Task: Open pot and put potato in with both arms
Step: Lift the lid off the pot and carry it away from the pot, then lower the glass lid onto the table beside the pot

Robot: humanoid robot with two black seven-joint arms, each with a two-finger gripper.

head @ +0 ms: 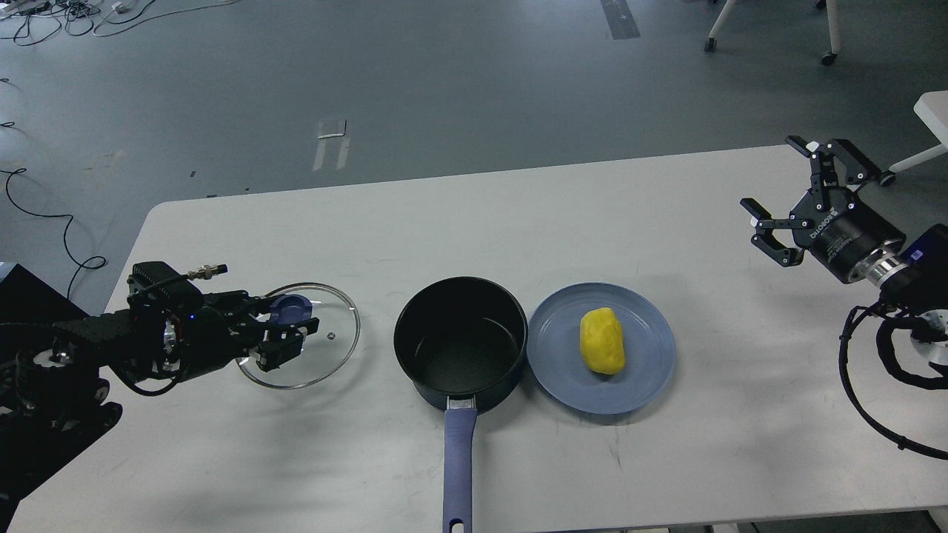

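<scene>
The dark pot stands open at the table's middle, its blue handle pointing toward me. The yellow potato lies on a blue plate just right of the pot. My left gripper is shut on the blue knob of the glass lid, which is low over the table to the left of the pot. My right gripper is open and empty, held above the table's far right, well away from the potato.
The white table ends in a front edge close below the pot handle. A second white table corner and chair legs stand at the back right. Cables lie on the floor at the far left.
</scene>
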